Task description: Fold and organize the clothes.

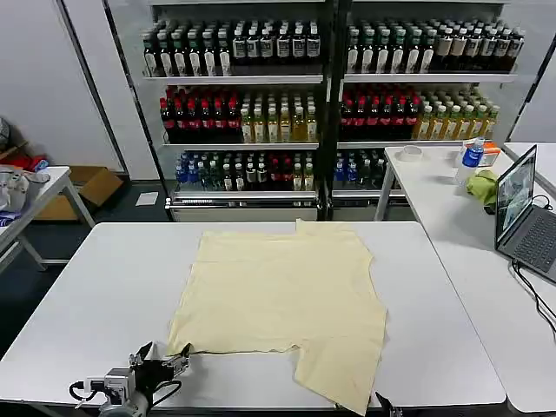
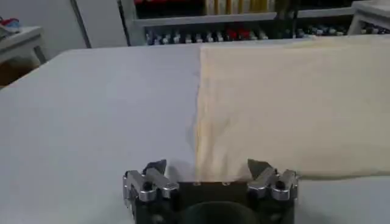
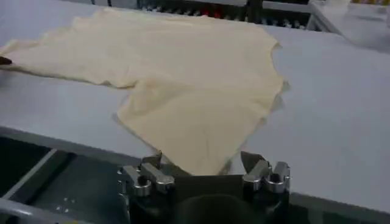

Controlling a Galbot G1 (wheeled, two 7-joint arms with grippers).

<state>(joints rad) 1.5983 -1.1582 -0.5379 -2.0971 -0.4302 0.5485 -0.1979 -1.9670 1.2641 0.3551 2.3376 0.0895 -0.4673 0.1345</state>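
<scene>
The main risk lies nearest the right gripper (image 3: 204,163): the garment (image 1: 282,295) has a flap hanging at the table (image 1: 104,287) edge, and a shallow pinch there could drag the whole cloth off or bunch its layers. The left gripper (image 2: 207,172) could likewise catch only the top layer at its corner. Both grippers stand wide open and hold nothing, each with a near garment corner between its fingers. Beyond them the garment lies spread flat across the table.

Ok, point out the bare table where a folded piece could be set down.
Bare table left of the garment, above the open left gripper, and a narrower strip on its right. The near edge is crowded: the hem overhangs by the open right gripper.
</scene>
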